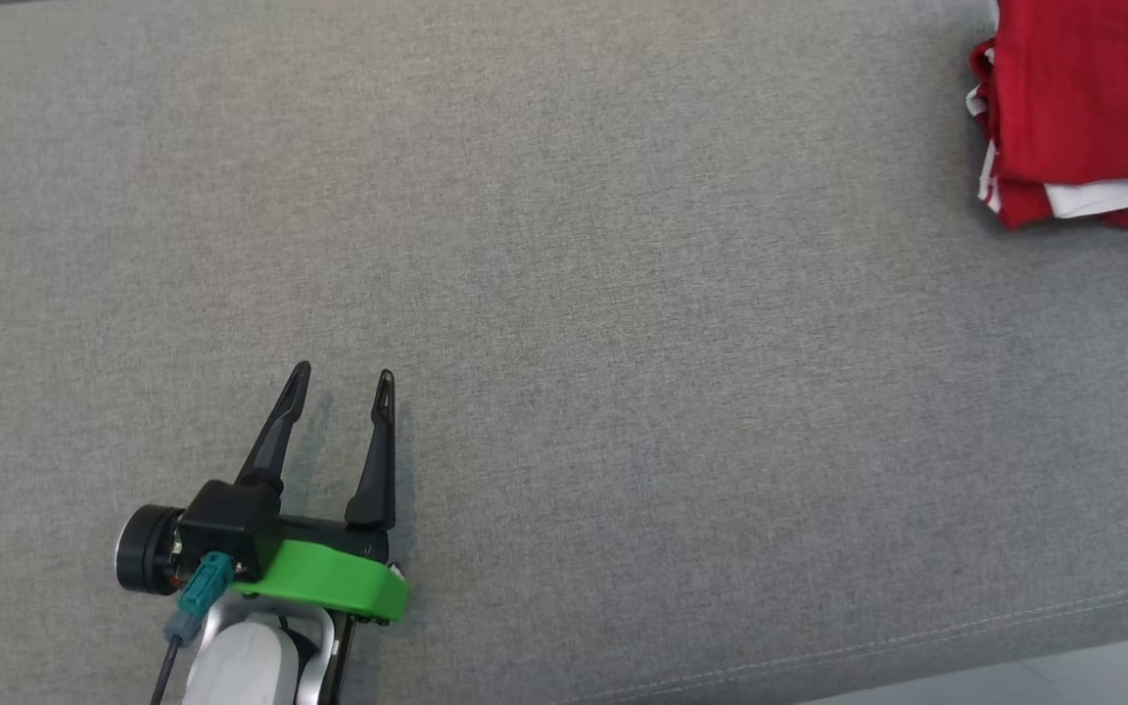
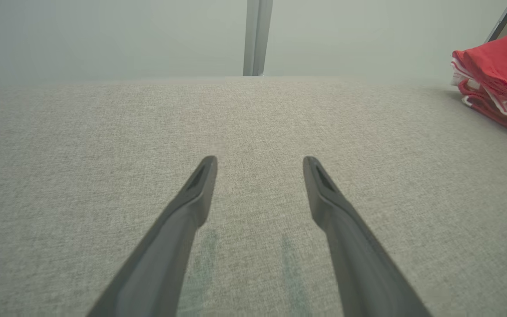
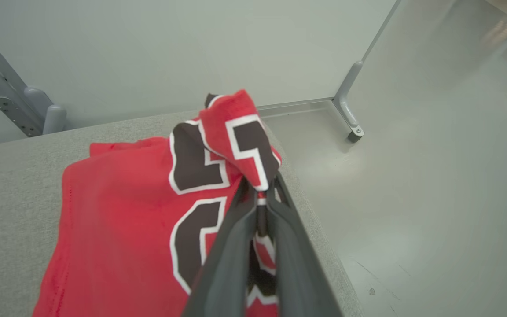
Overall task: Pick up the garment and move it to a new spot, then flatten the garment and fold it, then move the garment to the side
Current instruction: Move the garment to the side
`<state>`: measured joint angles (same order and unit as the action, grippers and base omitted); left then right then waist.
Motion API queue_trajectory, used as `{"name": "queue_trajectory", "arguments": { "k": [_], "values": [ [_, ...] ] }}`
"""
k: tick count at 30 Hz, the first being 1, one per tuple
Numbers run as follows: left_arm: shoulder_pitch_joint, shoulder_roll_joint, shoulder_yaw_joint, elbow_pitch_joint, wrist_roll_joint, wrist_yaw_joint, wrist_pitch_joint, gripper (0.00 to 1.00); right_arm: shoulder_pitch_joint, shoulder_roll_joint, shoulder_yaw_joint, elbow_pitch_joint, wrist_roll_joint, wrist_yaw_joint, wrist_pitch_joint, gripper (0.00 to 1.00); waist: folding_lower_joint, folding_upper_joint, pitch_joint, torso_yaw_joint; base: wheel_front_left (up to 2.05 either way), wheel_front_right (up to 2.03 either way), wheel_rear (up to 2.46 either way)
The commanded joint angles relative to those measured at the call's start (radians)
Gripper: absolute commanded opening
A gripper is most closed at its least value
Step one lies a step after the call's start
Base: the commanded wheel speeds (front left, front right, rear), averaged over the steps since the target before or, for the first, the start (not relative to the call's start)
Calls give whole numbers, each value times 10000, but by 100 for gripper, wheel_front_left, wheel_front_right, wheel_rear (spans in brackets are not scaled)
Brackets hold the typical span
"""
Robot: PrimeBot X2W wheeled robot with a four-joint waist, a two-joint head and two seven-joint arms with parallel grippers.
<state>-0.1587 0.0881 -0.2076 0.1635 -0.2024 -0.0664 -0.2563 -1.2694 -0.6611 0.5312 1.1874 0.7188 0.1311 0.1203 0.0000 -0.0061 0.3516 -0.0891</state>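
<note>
The grey fabric surface (image 1: 623, 294) was basically bare across the middle, with a pale wall (image 3: 170, 53) behind it and shiny floor (image 3: 434, 198) off its right edge. The garment (image 1: 1083, 98), a red jersey with dark numerals outlined in white, sat in a loosely folded stack right at the far right corner of the surface, close to the edge. The right gripper (image 3: 263, 196) was clamped shut on a bunched-up bit of it, and that pinch of cloth stood up above the rest of the pile. The left gripper (image 1: 344, 372) had its fingers spread wide with nothing between them, low over bare fabric and well apart from the jersey. As for handling, it looked like light, floppy knit, probably a bit slick, so lifting it from that one pinch would likely let the layers slide and the fold come undone. The safer bet seemed to be gripping through all the layers at an edge, or getting the idle arm onto a second corner so the stack moved as one piece. Being so near the edge, it could slip off.
</note>
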Motion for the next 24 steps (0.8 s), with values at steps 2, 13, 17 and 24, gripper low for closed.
{"name": "queue_trajectory", "arguments": {
  "k": [2,13,17,24],
  "values": [
    [-240,97,-32,-65,49,-50,25,100,-230,-92,-87,264,-219,-9,-324,0,0,61,500,432,0,0,0],
    [-585,356,-250,-464,208,-74,217,100,-552,-560,-344,1017,-2421,-9,-1741,0,0,61,1783,1088,0,0,0],
    [-668,414,-290,-536,226,-61,238,100,-328,-608,-932,1021,-3194,-9,-1854,81,0,61,1986,1142,0,0,0],
    [-723,481,-333,-587,216,32,287,100,-170,-308,-2230,1026,-4401,-11,-2129,100,0,61,2026,1014,0,0,0]
  ]
}}
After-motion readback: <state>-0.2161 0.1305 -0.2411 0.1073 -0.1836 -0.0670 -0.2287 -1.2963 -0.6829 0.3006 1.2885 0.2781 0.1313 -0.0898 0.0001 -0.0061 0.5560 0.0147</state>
